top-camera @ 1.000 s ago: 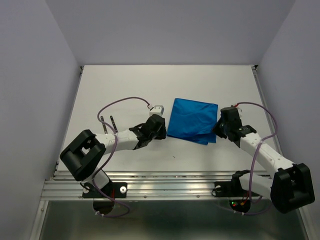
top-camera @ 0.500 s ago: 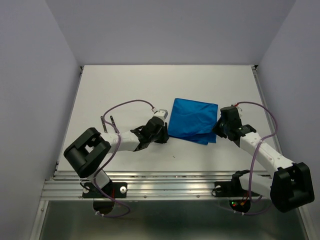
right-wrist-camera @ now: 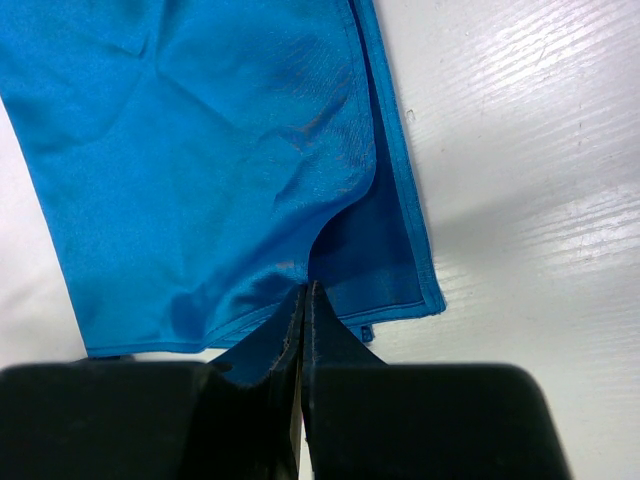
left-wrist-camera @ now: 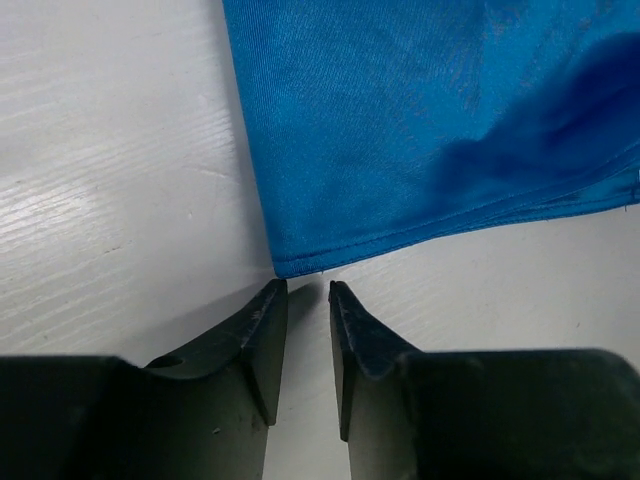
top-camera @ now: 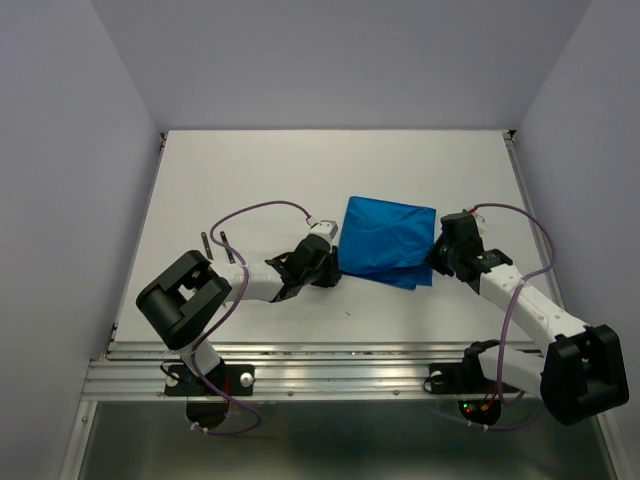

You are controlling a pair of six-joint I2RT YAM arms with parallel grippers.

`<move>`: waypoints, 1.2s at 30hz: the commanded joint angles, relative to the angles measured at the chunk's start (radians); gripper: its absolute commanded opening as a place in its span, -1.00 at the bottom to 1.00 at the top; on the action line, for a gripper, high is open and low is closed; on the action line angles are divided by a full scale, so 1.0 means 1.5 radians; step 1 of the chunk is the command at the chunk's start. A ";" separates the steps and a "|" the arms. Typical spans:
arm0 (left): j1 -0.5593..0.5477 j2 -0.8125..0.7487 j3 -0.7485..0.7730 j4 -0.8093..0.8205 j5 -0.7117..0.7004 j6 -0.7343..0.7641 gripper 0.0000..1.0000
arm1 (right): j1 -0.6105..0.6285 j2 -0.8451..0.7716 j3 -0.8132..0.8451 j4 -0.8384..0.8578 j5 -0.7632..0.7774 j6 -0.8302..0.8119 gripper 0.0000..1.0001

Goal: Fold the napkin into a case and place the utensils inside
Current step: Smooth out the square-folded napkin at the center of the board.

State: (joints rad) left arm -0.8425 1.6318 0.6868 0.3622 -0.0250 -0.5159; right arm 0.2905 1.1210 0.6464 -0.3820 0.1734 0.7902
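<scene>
The blue napkin (top-camera: 385,240) lies folded in a rough square on the white table, mid-right. My left gripper (top-camera: 334,268) (left-wrist-camera: 308,290) sits low at its near-left corner (left-wrist-camera: 285,265). Its jaws stand narrowly open, with only bare table between them and the corner just past the tips. My right gripper (top-camera: 433,262) (right-wrist-camera: 303,292) is at the napkin's near-right corner. It is shut, pinching the edge of the upper layer (right-wrist-camera: 250,180), which is drawn back off a darker lower layer (right-wrist-camera: 385,250). The utensils (top-camera: 205,243), two thin dark sticks, lie far left and are partly hidden by my left arm.
A purple cable (top-camera: 262,208) loops above the left arm, and another (top-camera: 520,215) arcs over the right arm. Grey walls close in the table on three sides. A metal rail (top-camera: 330,365) runs along the near edge.
My left arm has lowered its gripper beside the napkin's near-left corner. The right arm and the napkin have not moved.
</scene>
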 commanded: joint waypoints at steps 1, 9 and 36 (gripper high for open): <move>-0.002 0.000 0.017 0.014 -0.031 -0.005 -0.28 | 0.005 -0.016 0.012 0.007 0.015 0.001 -0.99; -0.002 0.006 0.032 0.018 -0.061 -0.007 -0.19 | 0.005 -0.013 0.010 0.008 0.012 0.001 -0.99; -0.002 0.009 0.070 0.033 -0.108 0.011 -1.00 | 0.005 -0.019 0.023 -0.006 0.007 -0.017 -0.99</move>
State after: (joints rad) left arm -0.8425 1.6985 0.7635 0.4088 -0.1295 -0.5095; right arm 0.2905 1.1194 0.6441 -0.3859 0.1722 0.7834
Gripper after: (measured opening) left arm 0.019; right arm 0.014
